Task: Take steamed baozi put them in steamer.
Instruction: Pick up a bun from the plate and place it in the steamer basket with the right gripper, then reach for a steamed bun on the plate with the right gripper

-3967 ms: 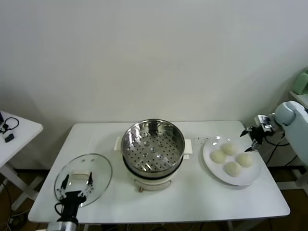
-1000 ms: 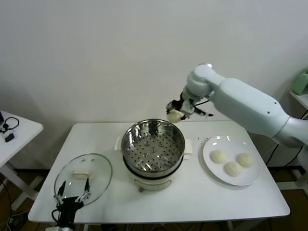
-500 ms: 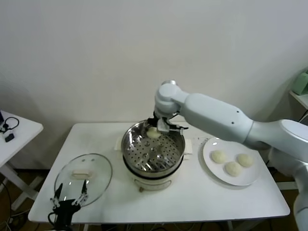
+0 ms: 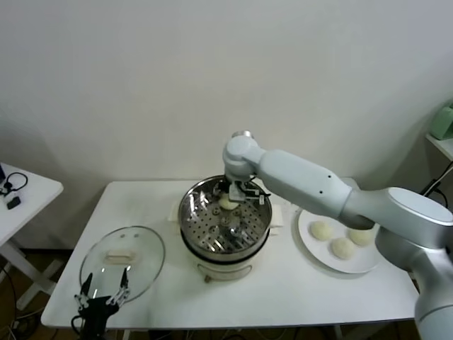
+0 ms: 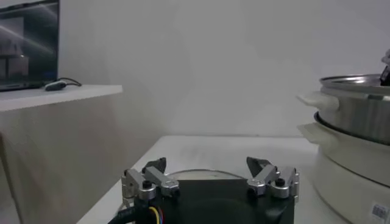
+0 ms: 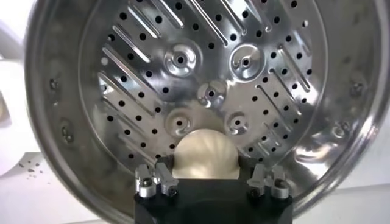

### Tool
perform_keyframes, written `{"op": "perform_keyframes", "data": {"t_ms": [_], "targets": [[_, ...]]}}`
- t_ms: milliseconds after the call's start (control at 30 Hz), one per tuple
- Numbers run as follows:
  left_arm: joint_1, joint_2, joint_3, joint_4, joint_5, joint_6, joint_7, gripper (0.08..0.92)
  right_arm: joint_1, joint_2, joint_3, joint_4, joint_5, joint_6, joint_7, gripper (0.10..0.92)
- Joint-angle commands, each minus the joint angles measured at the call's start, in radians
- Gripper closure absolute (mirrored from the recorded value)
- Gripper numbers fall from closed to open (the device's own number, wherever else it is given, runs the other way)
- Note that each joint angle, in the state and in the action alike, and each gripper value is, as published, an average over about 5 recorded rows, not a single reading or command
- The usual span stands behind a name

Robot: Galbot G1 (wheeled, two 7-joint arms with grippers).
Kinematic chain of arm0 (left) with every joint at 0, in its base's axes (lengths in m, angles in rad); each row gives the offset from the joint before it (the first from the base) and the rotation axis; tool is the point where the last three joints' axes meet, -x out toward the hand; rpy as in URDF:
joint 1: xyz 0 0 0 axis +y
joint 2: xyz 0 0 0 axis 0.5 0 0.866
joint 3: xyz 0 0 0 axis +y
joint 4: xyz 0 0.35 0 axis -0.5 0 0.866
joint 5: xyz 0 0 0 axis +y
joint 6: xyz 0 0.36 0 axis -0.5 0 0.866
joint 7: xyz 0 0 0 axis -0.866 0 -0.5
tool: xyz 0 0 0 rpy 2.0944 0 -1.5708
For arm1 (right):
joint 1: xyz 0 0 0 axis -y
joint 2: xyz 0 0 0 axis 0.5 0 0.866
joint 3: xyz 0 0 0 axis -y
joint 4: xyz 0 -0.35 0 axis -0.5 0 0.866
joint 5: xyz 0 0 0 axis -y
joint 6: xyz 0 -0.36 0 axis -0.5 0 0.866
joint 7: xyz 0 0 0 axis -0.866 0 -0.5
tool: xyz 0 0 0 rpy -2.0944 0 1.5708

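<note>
The steel steamer (image 4: 205, 225) stands mid-table on its white base. My right gripper (image 4: 236, 193) reaches down into its far side and is shut on one cream-white baozi (image 4: 228, 203). In the right wrist view that baozi (image 6: 205, 153) sits between the fingers (image 6: 163, 175), just above the perforated tray (image 6: 207, 67); I cannot tell if it touches the tray. Three more baozi (image 4: 342, 247) lie on the white plate (image 4: 315, 210) to the right. My left gripper (image 4: 99, 296) is open and empty at the table's front left, by the glass lid.
The round glass lid (image 4: 124, 256) lies flat at the front left of the white table (image 4: 283, 290). The steamer's side (image 5: 353, 122) shows in the left wrist view, beyond the left gripper (image 5: 210, 167). A small side table (image 4: 21, 191) stands farther left.
My right gripper took one baozi from the plate, carried it left over the steamer and has lowered it inside. The plate went from four baozi to three. The left arm has barely moved.
</note>
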Motion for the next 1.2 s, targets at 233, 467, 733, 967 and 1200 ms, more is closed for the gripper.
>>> {"op": "perform_keyframes", "data": {"t_ms": [233, 467, 733, 967, 1200], "targets": [[0.005, -0.001, -0.001, 0.000, -0.003, -0.002, -0.003, 0.177, -0.013, 0.016, 0.003, -0.029, -0.015, 0.032, 0.011, 0.237], [-0.006, 0.005, 0.001, -0.004, -0.023, 0.012, -0.026, 0.177, 0.073, -0.066, -0.036, 0.100, 0.038, 0.046, -0.027, 0.203], [-0.012, 0.011, 0.009, -0.018, -0.015, 0.022, -0.026, 0.177, 0.297, -0.235, -0.117, 0.228, 0.388, -0.062, -0.078, 0.203], [-0.021, 0.010, 0.022, -0.038, -0.016, 0.032, -0.032, 0.177, 0.532, -0.405, -0.427, 0.146, 0.978, -0.466, -0.062, 0.203], [-0.016, 0.011, 0.030, -0.053, -0.012, 0.037, -0.031, 0.177, 0.463, -0.485, -0.475, -0.080, 1.033, -0.547, -0.077, 0.203]]}}
